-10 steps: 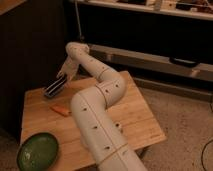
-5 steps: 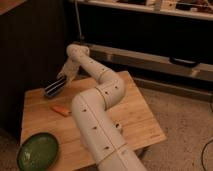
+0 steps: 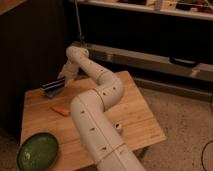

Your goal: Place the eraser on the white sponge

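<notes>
The white two-finger gripper [image 3: 53, 88] hovers near the far left edge of the light wooden table [image 3: 132, 112]; it is closed on a dark striped object. The small orange block eraser [image 3: 60, 110] lies just below it toward the left edge, and this looks like the release step. Next comes letting go of the striped object; no white sponge is visible.

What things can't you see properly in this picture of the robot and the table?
- White sponge: not visible in the camera view; it may lie behind the arm, which covers the middle of the table.
- Gripper, over the table's far left: the object it holds is too dark to identify.
- Small orange object: too blurry to identify.
- Green bowl: whether anything lies inside can't be made out.
</notes>
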